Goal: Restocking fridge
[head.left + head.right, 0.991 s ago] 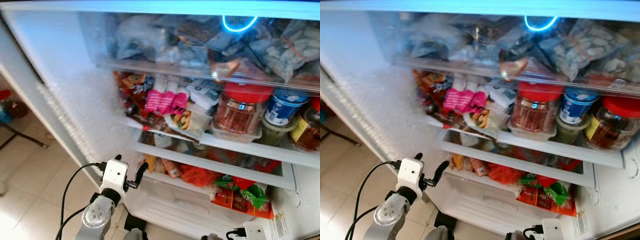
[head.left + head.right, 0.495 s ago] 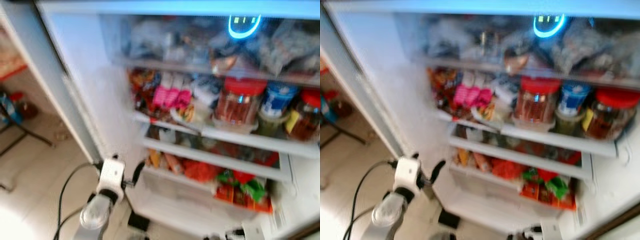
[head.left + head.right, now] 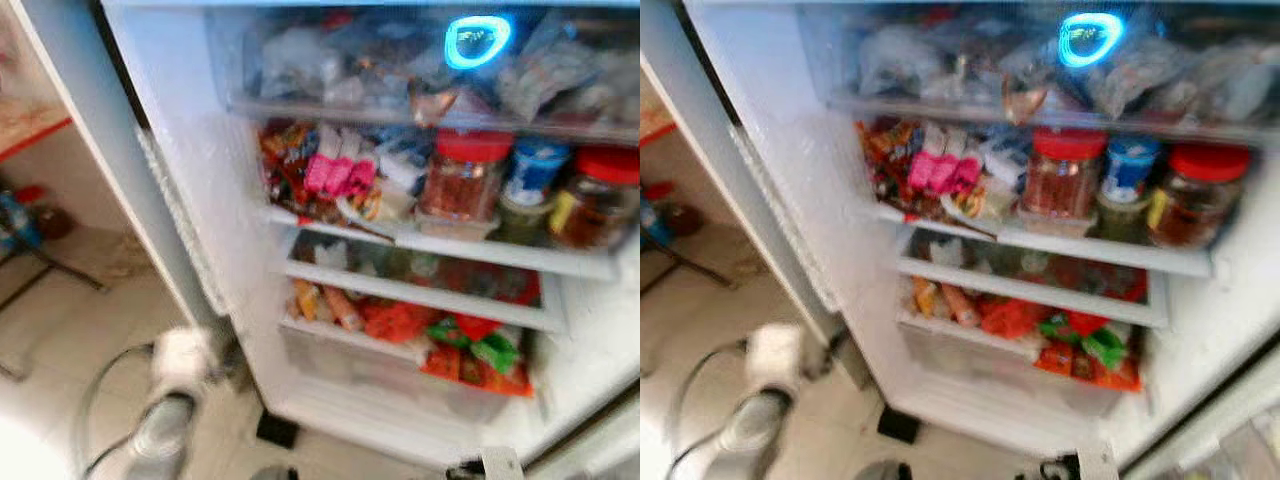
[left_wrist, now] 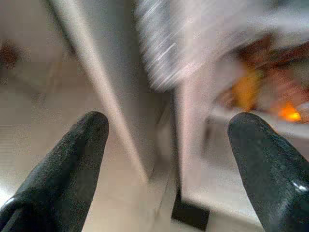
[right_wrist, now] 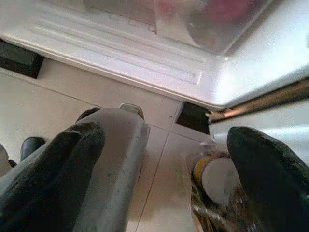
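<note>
A pale tiled floor [image 3: 60,340] runs up to an open fridge [image 3: 200,200], its shelves packed full. In the left eye view, a red-lidded jar [image 3: 462,175] stands on the middle shelf, with a blue-and-white tub [image 3: 533,172] just beside it and a second red-lidded jar [image 3: 598,195] beyond that. Pink packets [image 3: 338,172] lie further along the same shelf, toward the fridge's left side. Above the jars, bagged food fills a clear drawer [image 3: 400,110]; below them, orange and green packets [image 3: 470,350] sit in the lowest bin. The left arm, blurred, hangs low in front of the fridge's bottom corner.

In the left wrist view, the left gripper [image 4: 169,159] has its fingers spread wide, holding nothing, facing the fridge's lower edge.

In the right wrist view, the right gripper [image 5: 166,174] is likewise spread and empty, above the floor beside the fridge's white base.
</note>
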`<state>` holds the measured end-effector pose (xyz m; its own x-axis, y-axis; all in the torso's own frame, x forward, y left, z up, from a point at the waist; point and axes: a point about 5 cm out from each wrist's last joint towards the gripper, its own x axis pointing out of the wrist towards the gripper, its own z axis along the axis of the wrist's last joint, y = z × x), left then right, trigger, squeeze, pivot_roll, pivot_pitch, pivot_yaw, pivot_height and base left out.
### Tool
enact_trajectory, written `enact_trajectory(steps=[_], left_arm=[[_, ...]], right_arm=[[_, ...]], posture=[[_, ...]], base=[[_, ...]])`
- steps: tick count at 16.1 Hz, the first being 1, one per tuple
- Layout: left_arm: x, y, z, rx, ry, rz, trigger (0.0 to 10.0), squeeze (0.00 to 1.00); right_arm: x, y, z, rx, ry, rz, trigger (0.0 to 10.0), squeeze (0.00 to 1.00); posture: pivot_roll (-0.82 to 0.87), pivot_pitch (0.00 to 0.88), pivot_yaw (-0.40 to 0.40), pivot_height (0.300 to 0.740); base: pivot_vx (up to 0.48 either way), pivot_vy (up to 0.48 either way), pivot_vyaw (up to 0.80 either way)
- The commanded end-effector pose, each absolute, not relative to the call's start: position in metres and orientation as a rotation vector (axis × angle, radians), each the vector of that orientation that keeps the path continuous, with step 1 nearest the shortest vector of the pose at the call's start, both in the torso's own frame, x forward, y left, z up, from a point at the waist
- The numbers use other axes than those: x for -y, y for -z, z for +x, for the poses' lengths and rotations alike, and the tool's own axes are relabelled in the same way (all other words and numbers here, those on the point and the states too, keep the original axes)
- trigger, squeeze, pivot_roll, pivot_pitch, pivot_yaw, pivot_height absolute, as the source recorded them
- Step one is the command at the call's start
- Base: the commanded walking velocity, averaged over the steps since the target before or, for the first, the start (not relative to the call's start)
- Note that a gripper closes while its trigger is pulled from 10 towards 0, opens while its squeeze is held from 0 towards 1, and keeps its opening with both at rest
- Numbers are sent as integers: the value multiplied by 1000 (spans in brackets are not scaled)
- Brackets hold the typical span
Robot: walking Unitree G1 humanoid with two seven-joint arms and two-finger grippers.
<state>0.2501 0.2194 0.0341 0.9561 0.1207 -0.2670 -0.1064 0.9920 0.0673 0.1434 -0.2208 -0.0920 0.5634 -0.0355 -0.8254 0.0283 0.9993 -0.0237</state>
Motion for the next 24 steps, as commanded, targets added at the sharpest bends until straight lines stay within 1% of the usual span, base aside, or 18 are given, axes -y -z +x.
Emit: enact_trajectory(steps=[1, 2, 3, 5, 7, 10, 14, 16, 18, 19, 21, 23, 24], left_arm=[[-232, -16, 247, -374, -182, -31, 10000, 0], [-238, -3, 243, -432, -199, -70, 10000, 0], [-242, 11, 237, -503, -196, -57, 10000, 0], [-245, 20, 234, -551, -208, -57, 10000, 0], [-243, 41, 221, -678, -209, -78, 10000, 0], [-237, 57, 207, -774, -208, -68, 10000, 0], [-232, 66, 196, -824, -203, -47, 10000, 0], [-233, 71, 189, -849, -211, -43, 10000, 0], [-237, 73, 183, -865, -216, -41, 10000, 0], [-241, 74, 178, -884, -207, -28, 10000, 0], [-250, 77, 167, -918, -187, -4, 10000, 0], [-268, 77, 151, -946, -219, -10, 10000, 0], [-273, 78, 147, -958, -226, -8, 10000, 0]], right_arm=[[218, 104, 112, -1104, 28, -1, 10000, 0], [218, 104, 113, -1104, 25, -4, 10000, 0], [218, 104, 113, -1102, 26, 1, 10000, 0], [218, 104, 114, -1095, 35, 9, 10000, 0], [218, 104, 115, -1095, 34, 9, 10000, 0], [218, 104, 115, -1095, 32, 14, 10000, 0], [218, 104, 114, -1095, 39, 15, 10000, 0], [218, 104, 113, -1094, 40, 19, 10000, 0], [218, 104, 113, -1094, 40, 19, 10000, 0], [218, 104, 113, -1094, 40, 21, 10000, 0], [218, 104, 113, -1095, 38, 18, 10000, 0], [219, 104, 113, -1094, 42, 21, 10000, 0], [219, 104, 113, -1094, 41, 21, 10000, 0]], posture=[[74, 59, 46, 650], [72, 60, 44, 650], [66, 57, 46, 650], [60, 56, 53, 650], [63, 56, 48, 650], [54, 58, 46, 650], [49, 59, 44, 650], [50, 57, 43, 650], [45, 58, 44, 650], [49, 58, 40, 650], [49, 57, 40, 650], [47, 56, 41, 650], [46, 53, 40, 650]], base=[[0, 0, 0], [0, 0, 0], [0, 0, 0], [0, 0, 0], [0, 0, 0], [0, 90, 0], [0, 292, 0], [0, 0, 0], [0, 0, 0], [0, 409, 0], [0, 0, 0], [0, 202, 0], [0, -405, 0]])
